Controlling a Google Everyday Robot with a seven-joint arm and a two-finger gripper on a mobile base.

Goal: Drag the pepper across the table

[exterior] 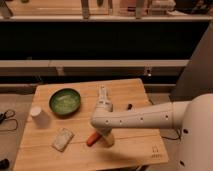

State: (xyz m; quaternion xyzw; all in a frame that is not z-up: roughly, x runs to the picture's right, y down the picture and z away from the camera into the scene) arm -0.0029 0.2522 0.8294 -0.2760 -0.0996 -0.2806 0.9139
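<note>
Jaws: cannot tell whether they are spread or closed; the gripper (pixel 106 140) is down at the table (pixel 127 150) surface, hidden mostly behind the arm's end.
Gripper place: near-middle of the table, touching or just beside the right end of the pepper.
Pepper (pixel 93 139): lies flat on the near half of the table, slanting, its left end pointing toward the near edge.
Arm (pixel 140 118): white, reaches in from the right, running low and almost level over the table, then bends down at the wrist.
Bowl (pixel 65 101): green, on the far left part of the table.
Cup (pixel 36 113): white, at the left edge.
Packet (pixel 63 139): pale, flat, left of the pepper.
Bottle (pixel 103 96): white, upright, beyond the arm.
Dark stick (pixel 128 106): just beyond the arm, right of the bottle.
</note>
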